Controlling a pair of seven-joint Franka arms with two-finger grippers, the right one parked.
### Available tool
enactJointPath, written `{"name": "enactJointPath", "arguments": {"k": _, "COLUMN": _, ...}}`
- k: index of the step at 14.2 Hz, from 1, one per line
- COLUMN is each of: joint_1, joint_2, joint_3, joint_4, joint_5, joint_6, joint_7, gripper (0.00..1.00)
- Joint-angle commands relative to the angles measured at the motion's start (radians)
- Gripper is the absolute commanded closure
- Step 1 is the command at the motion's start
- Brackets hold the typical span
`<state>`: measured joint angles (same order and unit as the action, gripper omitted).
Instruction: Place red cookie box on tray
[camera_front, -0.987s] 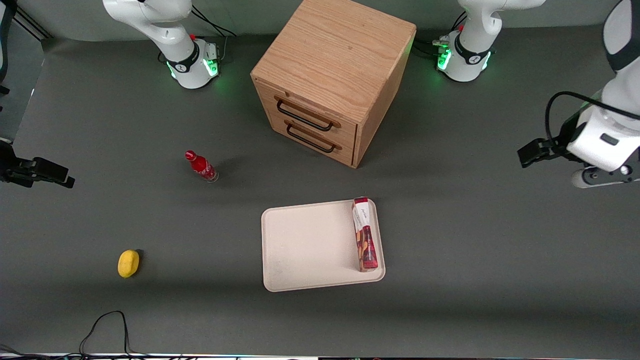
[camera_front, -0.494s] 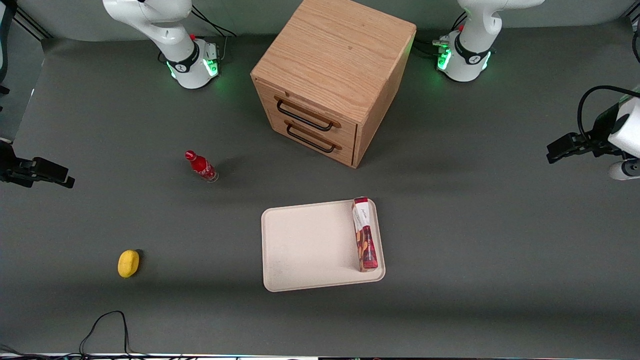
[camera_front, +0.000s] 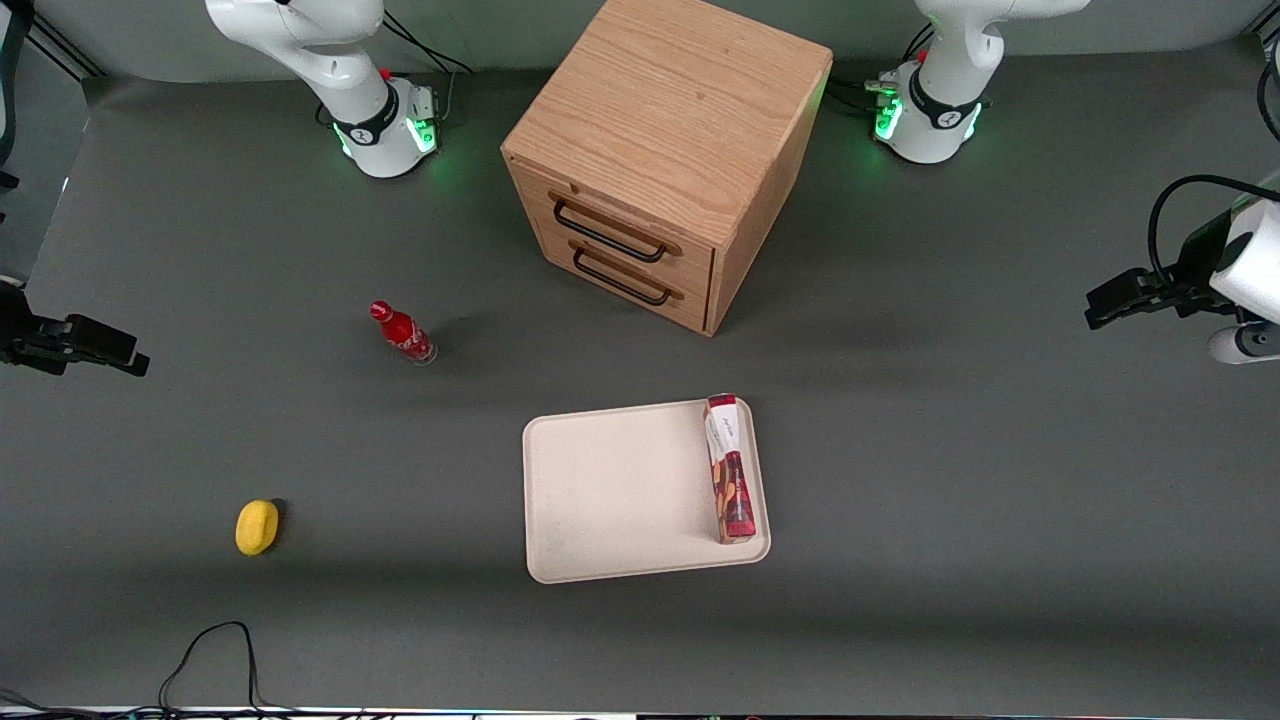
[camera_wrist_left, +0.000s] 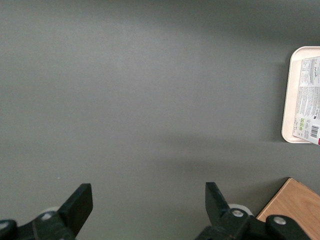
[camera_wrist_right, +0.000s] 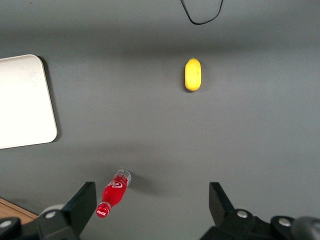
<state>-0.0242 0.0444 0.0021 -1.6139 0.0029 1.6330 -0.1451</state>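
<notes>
We find the red cookie box (camera_front: 729, 468) lying flat on the tray (camera_front: 610, 495), lengthwise along the tray edge that faces the working arm's end of the table. One short end of the box sits at the tray corner farther from the front camera; the other end stops just short of the nearer corner. In the left wrist view, the box (camera_wrist_left: 309, 97) shows its white label panel and its end nearer the cabinet reaches over the rim of the tray (camera_wrist_left: 288, 102).

We locate the gripper (camera_front: 1105, 306) at the working arm's end of the table, well apart from the tray and box, with bare grey table (camera_front: 920, 440) between them. It hangs above the table, at about the same depth from the front camera as the lower front of the wooden cabinet (camera_front: 660, 160). In the left wrist view, its two fingers (camera_wrist_left: 80, 202) stand wide apart with nothing between them; only the table surface shows in the gap.

We also note a red soda bottle (camera_front: 402, 333) and a yellow lemon-shaped object (camera_front: 257, 527) toward the parked arm's end of the table, both well apart from the tray.
</notes>
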Motion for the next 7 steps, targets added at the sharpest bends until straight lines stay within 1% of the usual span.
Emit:
{"name": "enactJointPath", "arguments": {"k": 1, "joint_1": -0.008, "joint_2": 0.003, "joint_3": 0.016, "joint_4": 0.022, "joint_5": -0.021, "joint_6": -0.040, "joint_7": 0.056, "gripper": 0.00}}
{"name": "enactJointPath", "arguments": {"k": 7, "joint_1": -0.008, "joint_2": -0.001, "joint_3": 0.013, "joint_4": 0.022, "joint_5": -0.023, "joint_6": -0.076, "joint_7": 0.084, "gripper": 0.00}}
